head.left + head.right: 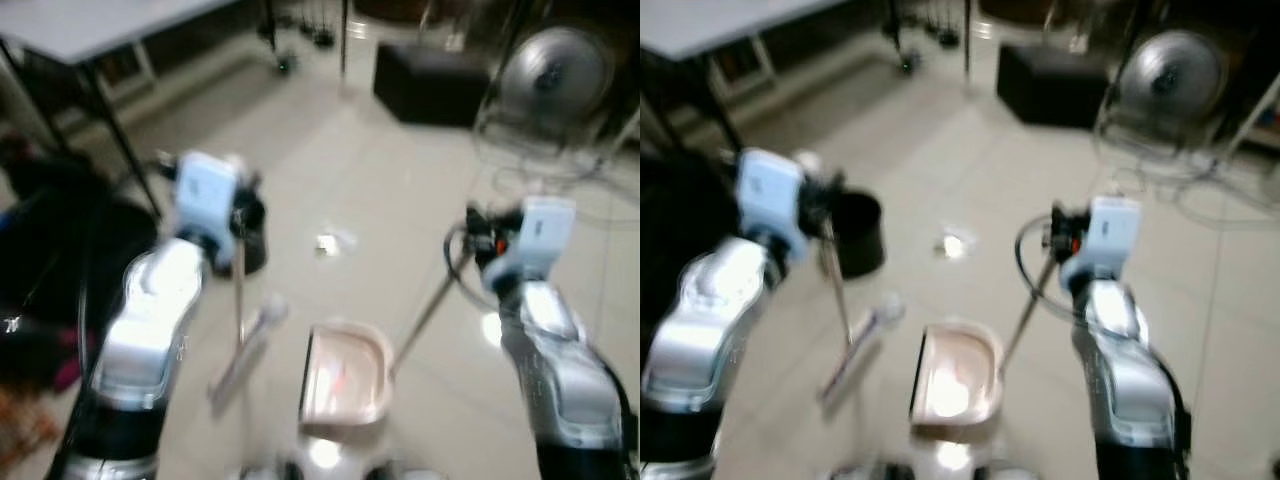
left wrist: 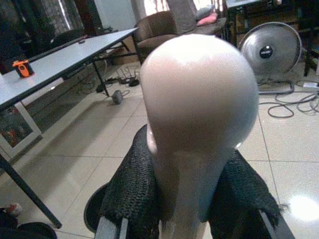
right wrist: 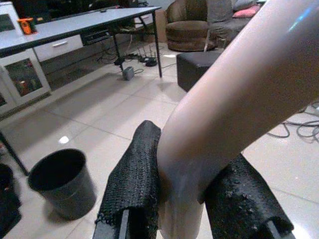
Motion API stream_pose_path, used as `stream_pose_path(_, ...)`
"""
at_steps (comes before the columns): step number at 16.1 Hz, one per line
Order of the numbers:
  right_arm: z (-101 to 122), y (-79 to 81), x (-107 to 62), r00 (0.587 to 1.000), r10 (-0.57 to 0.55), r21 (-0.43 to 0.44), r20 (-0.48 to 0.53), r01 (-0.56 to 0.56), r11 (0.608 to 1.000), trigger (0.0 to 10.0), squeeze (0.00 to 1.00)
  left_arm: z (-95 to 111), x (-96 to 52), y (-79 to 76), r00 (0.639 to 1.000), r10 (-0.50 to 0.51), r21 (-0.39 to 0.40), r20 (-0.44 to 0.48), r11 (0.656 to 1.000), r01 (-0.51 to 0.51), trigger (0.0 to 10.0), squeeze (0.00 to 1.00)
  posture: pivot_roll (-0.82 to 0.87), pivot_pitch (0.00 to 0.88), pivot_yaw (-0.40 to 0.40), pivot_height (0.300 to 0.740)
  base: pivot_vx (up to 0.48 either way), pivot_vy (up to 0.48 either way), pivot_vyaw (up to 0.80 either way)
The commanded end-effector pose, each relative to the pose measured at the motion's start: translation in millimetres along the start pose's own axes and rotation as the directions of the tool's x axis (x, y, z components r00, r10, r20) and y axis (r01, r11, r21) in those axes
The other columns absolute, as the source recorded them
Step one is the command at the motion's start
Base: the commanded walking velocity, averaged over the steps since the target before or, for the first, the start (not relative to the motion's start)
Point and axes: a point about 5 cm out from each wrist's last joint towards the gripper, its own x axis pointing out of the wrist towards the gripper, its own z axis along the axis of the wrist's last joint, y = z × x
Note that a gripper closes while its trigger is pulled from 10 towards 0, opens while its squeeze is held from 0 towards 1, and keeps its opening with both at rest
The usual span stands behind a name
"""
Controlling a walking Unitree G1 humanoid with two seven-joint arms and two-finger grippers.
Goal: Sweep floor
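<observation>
Left gripper point(image 2: 184, 219) clamped on pale-handled broom point(image 1: 238, 345); right gripper point(image 3: 189, 209) clamped on long handle of pinkish plastic dustpan point(image 1: 345, 375); small white scrap point(image 1: 327, 243) best drawn toward pan, pan lip kept flat on glossy tiled floor point(image 1: 400, 170).

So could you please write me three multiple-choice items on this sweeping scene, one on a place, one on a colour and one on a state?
1. Where is the dustpan on the floor?
A. Between the two arms, just in front of the robot
B. Under the white table
C. Inside the bin

2. What colour is the waste bin?
A. White
B. Black
C. Red

3. What is the state of the left hand?
A. Open and holding nothing
B. Shut on the broom handle
C. Resting on the fan

Answers:
1 A, since the eye views show the pale pan lying on the tiles between the arms.
2 B, as the right wrist view shows a dark, open-topped bin.
3 B, because the left wrist view shows both black fingers pressed against the handle's pale rounded end.
</observation>
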Motion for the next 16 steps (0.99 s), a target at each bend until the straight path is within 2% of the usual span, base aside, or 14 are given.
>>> stream_pose_path(1,9,10.1,0.8,0.997,0.065,0.003,0.033,-0.065,0.998,10.0,0.00,8,-4.1,3.2,0.999,0.023,0.018,0.030,1.000,-0.024,10.0,0.00,-0.02,0.093,0.004,0.740,0.000,0.398,0.00)
stream_pose_path(3,10,20.9,2.7,0.990,0.134,-0.010,0.033,-0.134,0.991,10.0,0.00,9,-5.5,-0.1,0.999,0.030,0.011,0.029,0.999,-0.030,10.0,0.00,-0.02,0.096,-0.003,0.740,0.000,0.398,0.26)
stream_pose_path(8,12,20.9,5.4,0.989,0.138,-0.026,0.046,-0.137,0.990,10.0,0.00,10,-6.0,-0.3,0.999,0.034,0.011,0.028,0.999,-0.034,10.0,0.00,-0.02,0.098,0.002,0.740,0.000,0.399,0.78)
stream_pose_path(9,11,16.1,4.8,0.994,0.099,-0.001,0.051,-0.099,0.995,10.0,0.00,11,-4.8,-0.7,0.999,0.032,0.012,0.028,0.999,-0.033,10.0,0.00,-0.02,0.100,0.004,0.740,0.000,0.405,0.00)
stream_pose_path(16,7,7.8,1.5,0.997,0.059,-0.012,0.046,-0.058,0.998,10.0,0.00,11,-2.0,-3.3,1.000,0.012,0.019,0.027,1.000,-0.012,10.0,0.00,-0.02,0.110,0.018,0.740,0.000,0.399,0.00)
